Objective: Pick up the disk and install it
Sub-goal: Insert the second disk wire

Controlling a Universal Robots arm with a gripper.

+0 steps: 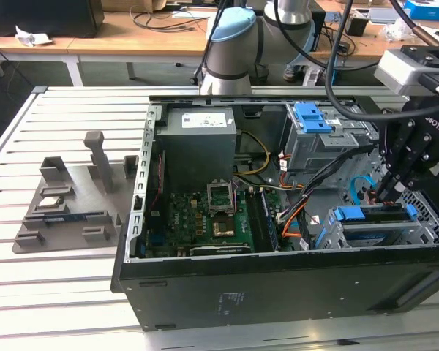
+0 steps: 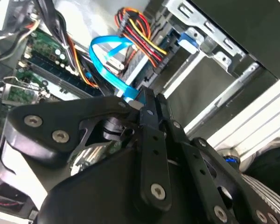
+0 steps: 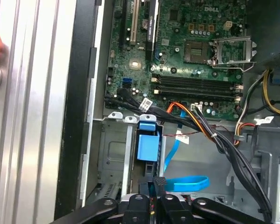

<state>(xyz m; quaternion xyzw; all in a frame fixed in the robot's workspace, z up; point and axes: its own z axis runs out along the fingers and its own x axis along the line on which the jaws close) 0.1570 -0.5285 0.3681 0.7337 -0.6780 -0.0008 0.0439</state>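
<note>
Gripper (image 3: pixel 157 193) shut above blue carrier frame (image 3: pixel 148 142).

A robotics laboratory workbench: an opened desktop computer case (image 1: pixel 278 292) lies on a slotted aluminium table (image 1: pixel 51 292), a grey fixture plate (image 1: pixel 73 205) at its nine o'clock, and wooden desks (image 1: pixel 117 40) strewn with cables at twelve o'clock behind the robot arm (image 1: pixel 230 47).

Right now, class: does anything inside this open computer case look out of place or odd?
Nothing looks broken or spilled. One oddity: a blue ribbon cable lies in a loose loop on the case floor near the gripper, one end apparently unplugged. The CPU socket sits bare, with no cooler.
</note>
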